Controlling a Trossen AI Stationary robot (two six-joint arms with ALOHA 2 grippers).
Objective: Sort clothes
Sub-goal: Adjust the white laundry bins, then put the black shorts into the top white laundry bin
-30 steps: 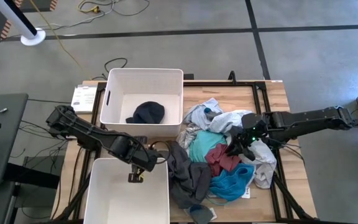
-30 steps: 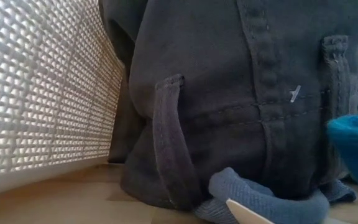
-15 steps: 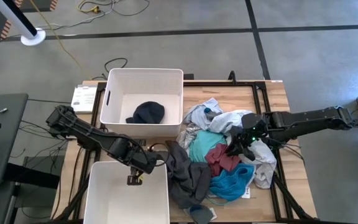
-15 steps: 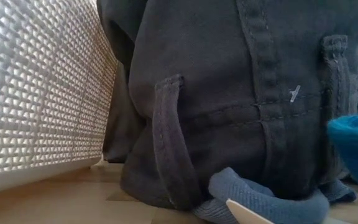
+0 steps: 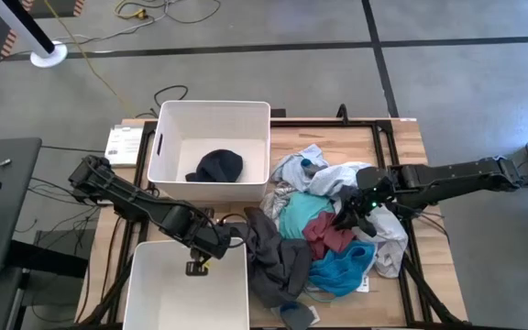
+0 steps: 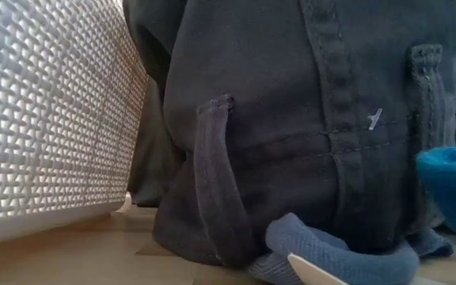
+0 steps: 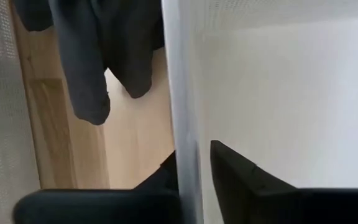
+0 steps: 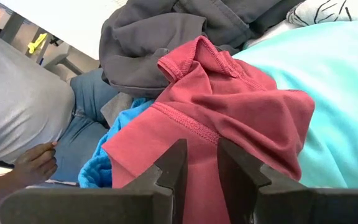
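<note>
The clothes lie heaped on the table's right half: dark grey trousers (image 5: 278,258) (image 6: 307,134), a teal piece (image 5: 291,218), a maroon piece (image 5: 326,234) (image 8: 229,106), a bright blue piece (image 5: 342,268) and white ones (image 5: 388,234). One dark garment (image 5: 218,167) lies in the far white bin (image 5: 214,104). My left gripper (image 5: 197,266) (image 7: 191,149) points down at the far wall of the near white bin (image 5: 154,246), its fingers slightly apart on either side of the wall. My right gripper (image 5: 348,218) (image 8: 201,146) hovers over the heap, narrowly open, with nothing between its fingers. My left gripper straddles the near bin's far wall (image 7: 182,93) from above, one finger inside the bin and one outside. A thin gap shows between the inner finger (image 7: 229,171) and the wall. The outer finger is right beside the wall, but I cannot tell whether it touches.
Bare wood (image 7: 135,130) shows between the near bin and the trousers. A blue-grey sock (image 6: 323,249) lies at the trousers' foot by the near edge. At the table's near side a person stands, one hand (image 8: 36,165) low by the table. A paper (image 5: 122,142) lies beside the far bin.
The near bin has slid a little toward the table's near-left, and its wall has drawn back from the dark grey trousers. My left gripper has gone with the rim by that small amount. The heap has stayed as it was.
</note>
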